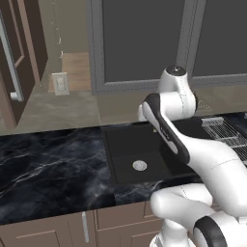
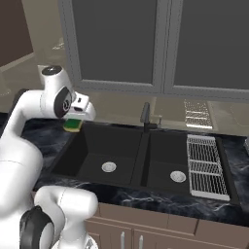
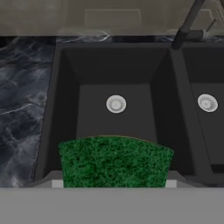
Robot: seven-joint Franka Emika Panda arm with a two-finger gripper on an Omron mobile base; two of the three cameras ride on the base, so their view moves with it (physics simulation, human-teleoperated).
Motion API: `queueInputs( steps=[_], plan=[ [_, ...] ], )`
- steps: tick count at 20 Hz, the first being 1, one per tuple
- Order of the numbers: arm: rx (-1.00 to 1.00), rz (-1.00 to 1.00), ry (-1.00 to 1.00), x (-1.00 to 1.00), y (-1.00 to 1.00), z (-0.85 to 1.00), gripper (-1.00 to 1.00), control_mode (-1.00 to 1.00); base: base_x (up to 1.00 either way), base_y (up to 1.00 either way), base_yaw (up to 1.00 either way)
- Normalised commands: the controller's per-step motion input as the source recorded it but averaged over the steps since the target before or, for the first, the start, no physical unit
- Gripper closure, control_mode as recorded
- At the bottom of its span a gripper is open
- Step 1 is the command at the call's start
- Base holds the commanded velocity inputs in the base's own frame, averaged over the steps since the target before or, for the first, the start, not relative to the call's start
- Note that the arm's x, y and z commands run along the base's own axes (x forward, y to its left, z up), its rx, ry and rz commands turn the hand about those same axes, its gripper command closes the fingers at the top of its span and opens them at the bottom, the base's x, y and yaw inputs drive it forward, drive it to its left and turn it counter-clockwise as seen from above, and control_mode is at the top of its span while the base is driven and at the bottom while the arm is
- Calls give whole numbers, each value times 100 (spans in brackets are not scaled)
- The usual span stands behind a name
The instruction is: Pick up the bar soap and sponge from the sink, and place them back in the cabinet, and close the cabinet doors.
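My gripper (image 2: 74, 121) is shut on the sponge (image 2: 74, 125), a green-topped block with a yellow layer. It hangs above the left basin of the black double sink (image 2: 141, 187). In the hand view the sponge (image 3: 114, 161) spreads green across the bottom, hiding most of my gripper (image 3: 113, 182), with the left basin's silver drain (image 3: 116, 104) above it. A brown cabinet door (image 1: 10, 103) with a silver bar handle (image 1: 10, 67) stands open at the far left. The bar soap is out of view.
A dark faucet (image 2: 145, 115) rises behind the divider between the basins. A wire drying rack (image 2: 206, 165) lies along the sink's right side. Black marble counter (image 1: 48, 169) spreads to the left. Grey-framed dark window panes (image 2: 116, 44) fill the wall behind.
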Motion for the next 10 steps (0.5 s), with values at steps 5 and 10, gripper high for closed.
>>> queueInputs(
  steps=[5,10],
  plan=[
    [0,0,9,-75,0,4,100,-100,0,0,0],
    [0,0,7,-60,0,0,100,-100,0,0,0]
  ],
)
